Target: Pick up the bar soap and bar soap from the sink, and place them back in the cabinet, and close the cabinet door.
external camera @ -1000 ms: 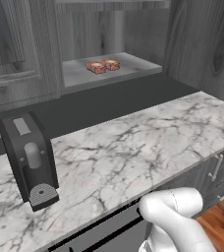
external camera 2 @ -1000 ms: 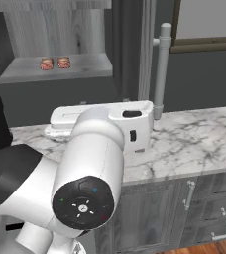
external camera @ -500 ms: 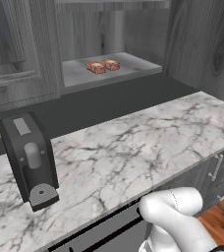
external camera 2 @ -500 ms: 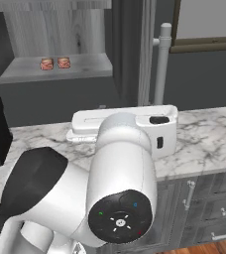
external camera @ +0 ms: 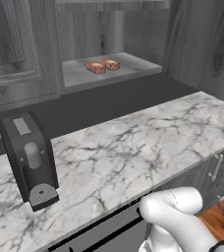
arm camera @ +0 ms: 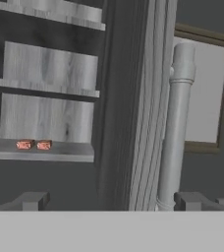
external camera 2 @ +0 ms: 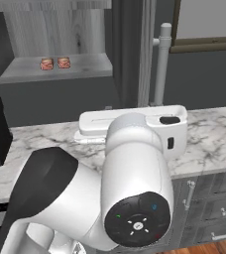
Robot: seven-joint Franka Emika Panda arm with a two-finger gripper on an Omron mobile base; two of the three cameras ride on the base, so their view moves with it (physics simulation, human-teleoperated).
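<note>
**Both Soaps on the Cabinet Shelf, Door Standing Open**

Nearest the cameras, the white arm bent up over the front of the bench, its dark joint low in the right base view. Below the marble top were grey drawers with silver pulls. The end effector was released, its two fingertips spread wide at the bottom of the hand view, with nothing gripped between them.

On the bench stood the black coffee machine, upright, at the left of the left base view. Farther on, the cabinet door stood open, seen nearly edge-on, with its long upright handle on the right in the hand view (whether a fingertip touched it, I could not tell).

Beyond the door's edge, inside the cabinet, one bar soap and the other bar soap lay flat on the lowest visible shelf, side by side and close together. To the right of the handle hung a brown-framed pale panel on the dark wall.
</note>
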